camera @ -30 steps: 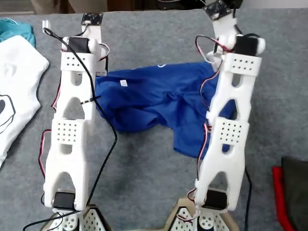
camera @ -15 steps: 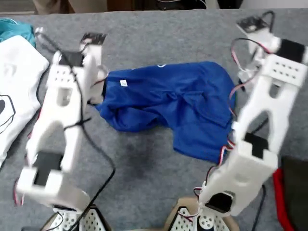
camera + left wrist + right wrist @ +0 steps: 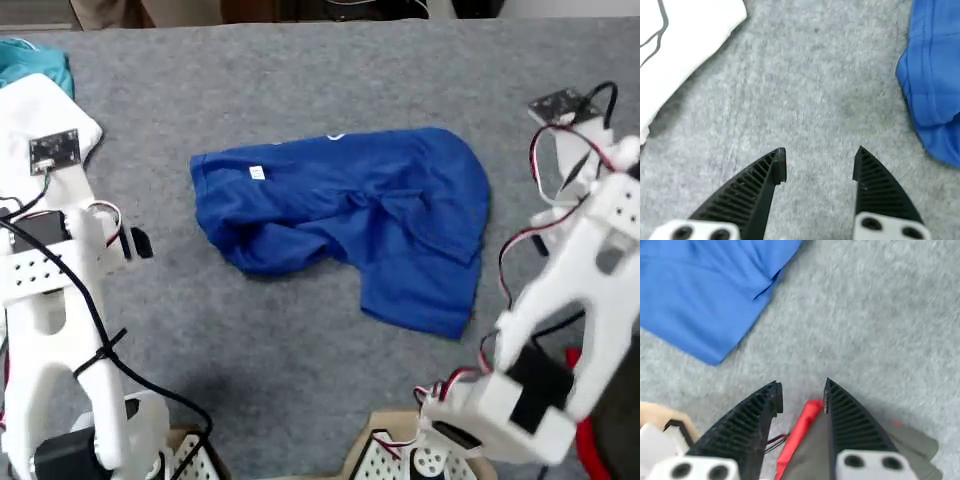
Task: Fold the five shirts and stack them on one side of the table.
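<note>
The white plastic left arm (image 3: pixel 55 300) stood folded out to its side, its black ribbed left gripper (image 3: pixel 820 161) aimed downward, jaws apart. The white right arm (image 3: pixel 585 265) mirrored it, right gripper (image 3: pixel 801 391) likewise parted.

Table (image 3: pixel 330 60) is lit brightly and evenly, apparently from overhead; the light is diffuse. A soft, narrow shadow is noted under the near edge of the blue shirt (image 3: pixel 400 200). A broader, faint shadow is cast on the table beside the left arm (image 3: pixel 55 300). The white shirt (image 3: pixel 690 35) is rendered very bright in the left wrist view, with a darker shadow band along its edge.
</note>
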{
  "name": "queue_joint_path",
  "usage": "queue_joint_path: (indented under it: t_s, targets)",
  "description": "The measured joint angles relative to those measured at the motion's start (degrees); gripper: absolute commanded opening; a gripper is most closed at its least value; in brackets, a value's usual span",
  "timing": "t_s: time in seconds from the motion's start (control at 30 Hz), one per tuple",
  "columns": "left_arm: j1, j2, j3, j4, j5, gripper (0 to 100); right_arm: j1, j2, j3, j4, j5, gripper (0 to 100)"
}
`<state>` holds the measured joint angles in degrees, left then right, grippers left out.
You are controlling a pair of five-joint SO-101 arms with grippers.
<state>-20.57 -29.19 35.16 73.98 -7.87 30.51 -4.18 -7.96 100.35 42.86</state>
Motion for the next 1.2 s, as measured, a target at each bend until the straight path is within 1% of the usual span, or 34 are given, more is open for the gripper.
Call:
queue_joint_path:
  t_s: [0.1,0.2,0.27,0.4,0.53,0.67,0.73,0.9,1.0,1.1,1.2]
  targets:
    - [0.0,0.0,0.1,1.5,2.5,23,-0.2,-5.2,5.7,-0.9,0.2,15.8]
    - [0.0,0.0,0.1,1.8,9.1,23,-1.1,-9.6,11.6,-2.5,0.2,15.7]
    - [1.9,0.0,0.1,1.9,12.9,23,-1.3,-12.3,15.0,-4.0,0.2,15.7]
    - [9.9,0.0,-1.0,0.4,14.6,23,-1.4,-15.6,20.9,-9.8,0.2,15.7]
    - [16.1,0.0,-2.5,-4.9,14.9,23,-1.4,-15.9,25.4,-16.3,0.2,15.7]
    - [18.1,2.5,-4.2,-9.0,15.8,23,-2.3,-15.9,29.5,-21.1,0.2,15.7]
    - [18.1,5.8,-5.8,-10.0,18.4,23,-4.2,-15.9,31.6,-24.1,-0.2,15.7]
    - [18.6,16.1,-13.2,-12.2,26.3,23,-8.4,-15.9,35.3,-32.3,-6.2,15.7]
    - [18.7,22.2,-18.1,-12.3,30.9,23,-11.3,-15.9,38.1,-37.9,-12.7,15.7]
    - [18.7,27.3,-22.2,-12.2,33.8,23,-14.3,-15.9,42.0,-44.2,-17.1,15.7]
    - [18.1,31.7,-26.3,-10.3,34.8,23,-16.1,-15.9,46.6,-51.4,-19.4,15.7]
